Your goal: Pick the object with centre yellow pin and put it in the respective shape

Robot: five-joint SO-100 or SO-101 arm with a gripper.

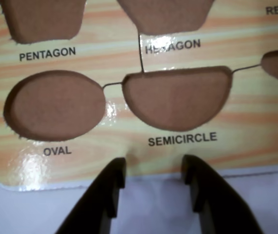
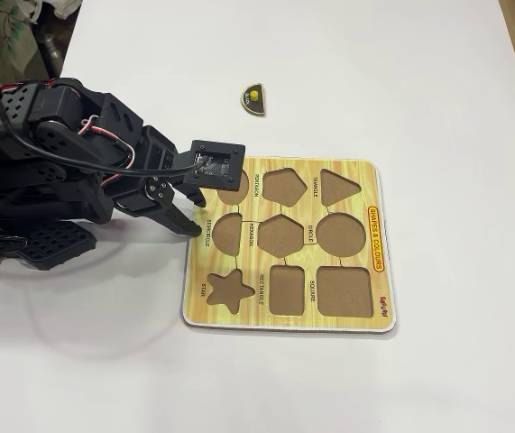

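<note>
The semicircle piece [image 2: 253, 97], pale-rimmed with a yellow centre pin, lies on the white table beyond the board, apart from the arm. It is out of the wrist view. The wooden shape board [image 2: 380, 287] has empty cutouts. My gripper [image 2: 197, 216] hovers at the board's left edge in the fixed view, open and empty. In the wrist view the gripper [image 1: 154, 163] sits just below the board's edge [image 1: 129, 141], in line with the empty semicircle cutout [image 1: 177, 97]. That semicircle cutout also shows in the fixed view [image 2: 228, 230].
The oval cutout [image 1: 56, 105], pentagon cutout [image 1: 41, 19] and hexagon cutout [image 1: 165, 14] are empty. The fixed view also shows star [image 2: 230, 289], circle, triangle, rectangle and square cutouts. The arm's base [image 2: 32, 171] fills the left side. A white table surrounds the board.
</note>
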